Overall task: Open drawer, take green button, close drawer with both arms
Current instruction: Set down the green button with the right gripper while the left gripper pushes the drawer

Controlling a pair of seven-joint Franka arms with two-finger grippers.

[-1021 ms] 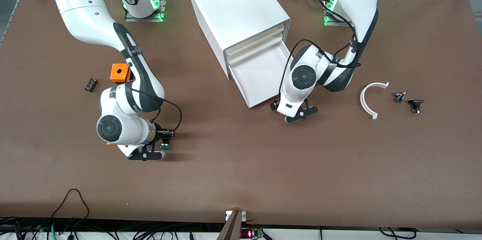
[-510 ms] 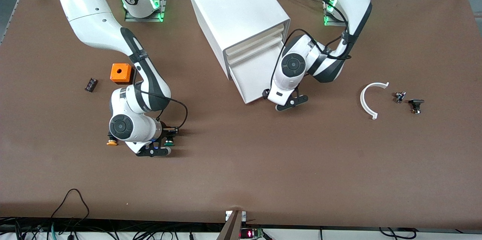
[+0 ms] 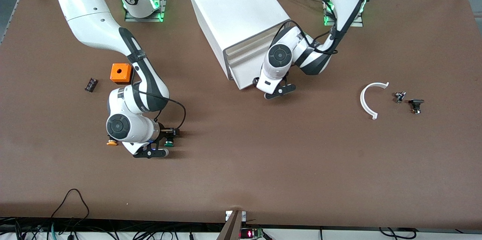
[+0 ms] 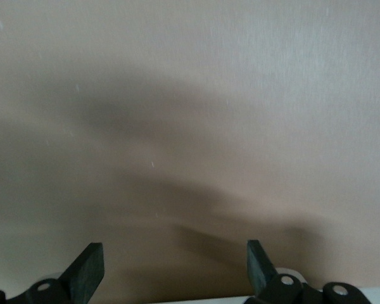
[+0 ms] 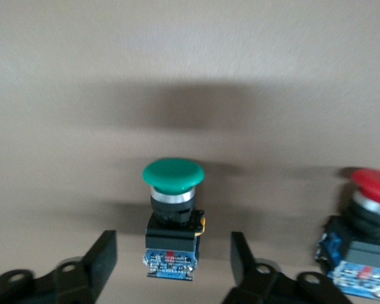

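1. Green-capped button (image 5: 173,215) is lying on its side on the brown table (image 3: 263,164), sitting between the spread fingers (image 5: 98,256) of the right pincer (image 3: 160,146); neither finger is touching it, so the pincer is released and grasping nothing.
2. A red-capped button (image 5: 367,228) is lying on its side just beside that pincer, outside its fingers, in the right wrist view.
3. A yellow-capped button (image 3: 111,142) is peeking out on the table beside the right arm's wrist, toward the right arm's end of the table.
4. An orange block (image 3: 121,73) with a hole and a small dark part (image 3: 90,84) are lying farther from the front camera than that pincer.
5. The drawer (image 3: 244,76) is sticking a little way out of the white cabinet (image 3: 235,10), its front facing the left pincer (image 3: 269,88).
6. The left pincer is hanging low at the drawer's front with its fingers (image 4: 88,272) spread wide, grasping nothing.
7. A white curved piece (image 3: 367,101) and two small dark parts (image 3: 408,101) are lying toward the left arm's end of the table, well apart from that pincer.
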